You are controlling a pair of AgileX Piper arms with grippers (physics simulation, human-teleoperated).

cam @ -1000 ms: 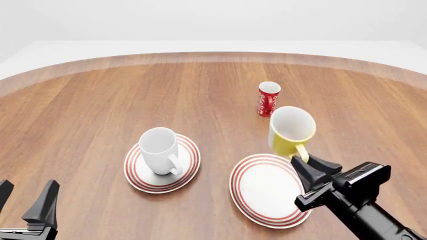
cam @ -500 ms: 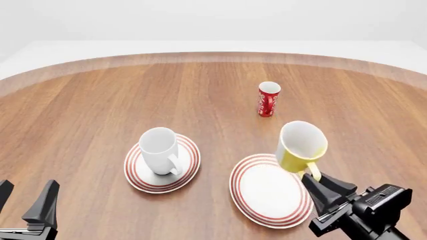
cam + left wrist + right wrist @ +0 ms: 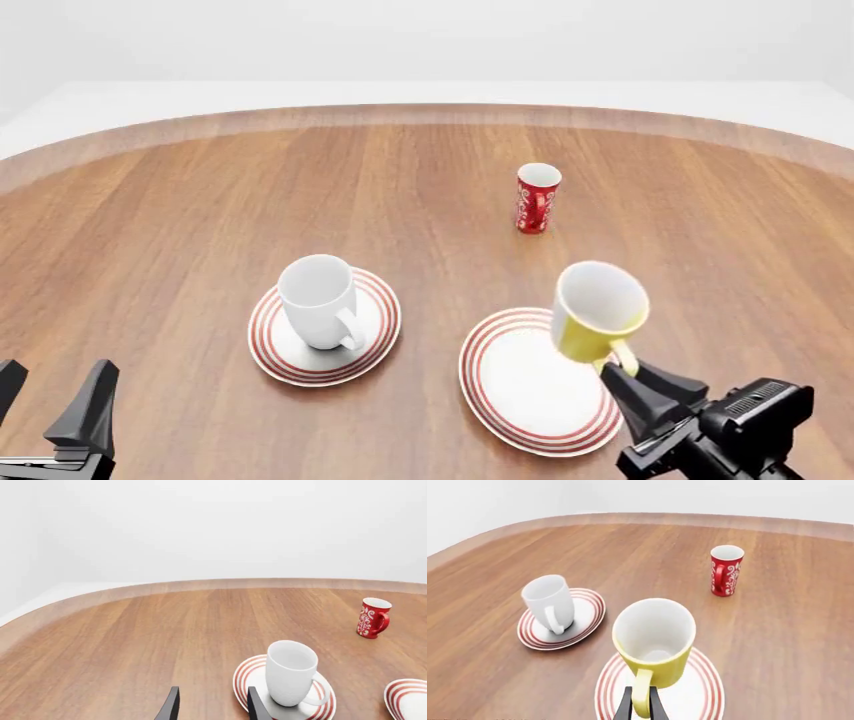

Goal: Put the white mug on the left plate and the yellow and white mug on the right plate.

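The white mug [image 3: 318, 300] stands upright on the left plate [image 3: 376, 345], its handle toward me; both also show in the left wrist view, white mug [image 3: 291, 672] on left plate [image 3: 244, 674]. My right gripper [image 3: 627, 372] is shut on the handle of the yellow and white mug [image 3: 598, 312]. It holds the mug slightly tilted over the right part of the right plate [image 3: 521, 385]. In the right wrist view the yellow and white mug [image 3: 654, 642] hangs over the right plate [image 3: 707, 695]. Whether they touch I cannot tell. My left gripper [image 3: 47, 400] stands open at the near left, nothing between its fingers.
A slim red mug [image 3: 537, 198] with a white pattern stands farther back, beyond the right plate. The brown wooden table [image 3: 174, 210] curves away to a rounded far edge.
My right gripper has carried the yellow and white mug nearer and lower, from beyond the right plate's far rim to over the plate. The left arm and white mug have not moved.
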